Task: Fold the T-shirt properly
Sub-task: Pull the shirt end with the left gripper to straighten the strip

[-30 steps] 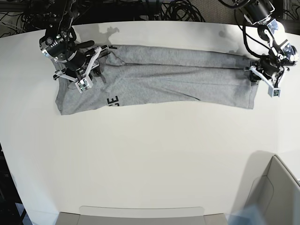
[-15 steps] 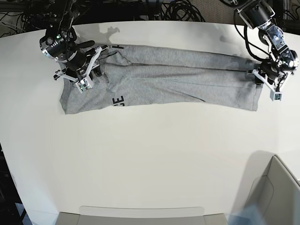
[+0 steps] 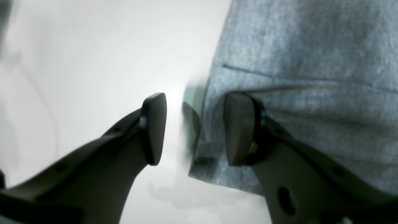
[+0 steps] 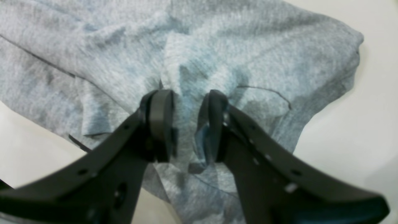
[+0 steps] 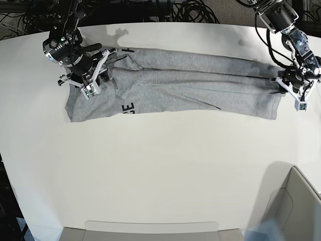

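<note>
The heather-grey T-shirt [image 5: 190, 83] lies folded into a long strip across the far half of the white table [image 5: 160, 165]. Black lettering [image 5: 128, 107] shows near its left end. My right gripper [image 5: 98, 78] stands over that left end. In the right wrist view the right gripper [image 4: 186, 124] is part open over a raised ridge of the T-shirt [image 4: 248, 46]. My left gripper [image 5: 289, 93] is at the strip's right end. In the left wrist view the left gripper [image 3: 196, 130] is open and straddles the T-shirt [image 3: 311, 62] edge, one finger over cloth, the other over bare table.
A grey bin [image 5: 296, 206] stands at the near right corner. A flat grey panel [image 5: 150, 228] lies along the near edge. Dark cables [image 5: 165, 10] run behind the table's far edge.
The shirt's left end and lettering have slid a little to the right. My left gripper has moved right, to the strip's end edge.
</note>
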